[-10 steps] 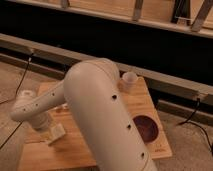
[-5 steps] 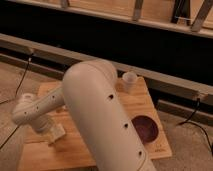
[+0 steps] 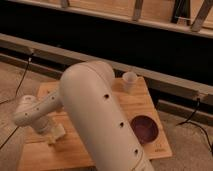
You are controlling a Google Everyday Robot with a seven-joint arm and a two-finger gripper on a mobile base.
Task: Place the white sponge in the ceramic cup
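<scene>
The white sponge (image 3: 57,133) is a small cream block lying near the front left of the wooden table (image 3: 125,107). My gripper (image 3: 48,134) is down at the table's left front, right at the sponge and partly covering it. The wrist (image 3: 30,111) is above it. The ceramic cup (image 3: 130,80) stands upright at the table's far edge, right of centre and well away from the gripper. My large white arm link (image 3: 100,120) crosses the middle of the view and hides much of the table.
A dark maroon bowl (image 3: 145,128) sits on the table's right front. A long low ledge (image 3: 165,82) runs behind the table. Black cables lie on the floor at left (image 3: 20,82) and right (image 3: 192,122).
The big arm link has shifted slightly to the left. The gripper has stayed low at the sponge. The cup and bowl have not moved.
</scene>
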